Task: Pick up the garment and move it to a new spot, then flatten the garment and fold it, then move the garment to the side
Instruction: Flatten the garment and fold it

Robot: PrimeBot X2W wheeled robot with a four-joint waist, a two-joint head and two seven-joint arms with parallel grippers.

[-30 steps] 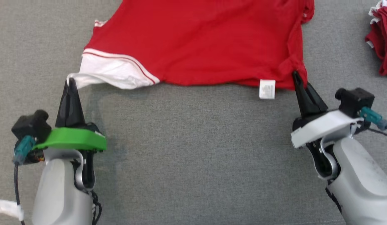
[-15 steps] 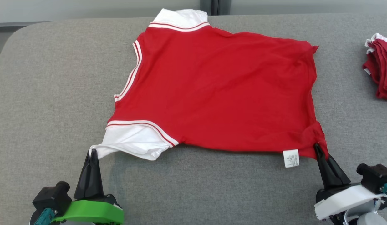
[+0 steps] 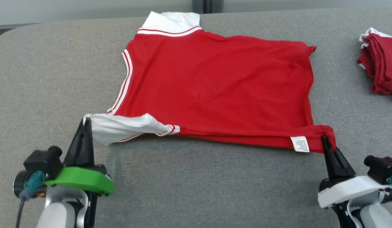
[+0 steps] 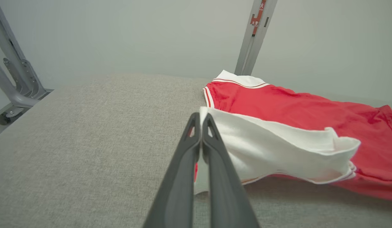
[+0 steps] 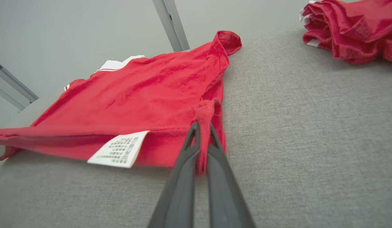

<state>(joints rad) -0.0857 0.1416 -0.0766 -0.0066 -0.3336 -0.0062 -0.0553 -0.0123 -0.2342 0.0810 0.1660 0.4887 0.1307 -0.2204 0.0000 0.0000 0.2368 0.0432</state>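
Observation:
A red garment with white sleeves and white trim lies spread on the grey padded table. My left gripper is shut on the tip of its near white sleeve, lifting that edge. In the left wrist view the left gripper pinches the sleeve. My right gripper is shut on the near right hem corner, beside a white care label. The right wrist view shows the right gripper holding bunched red cloth of the garment, with the label hanging to the left.
A pile of folded red garments sits at the table's right edge, also in the right wrist view as a pile. A grey wall and a metal post stand behind the table. Bare grey padding runs along the near side.
The head camera tilted up, bringing the whole garment into view. Both grippers have lifted the near edge and carried it away from me; the sleeve now folds over.

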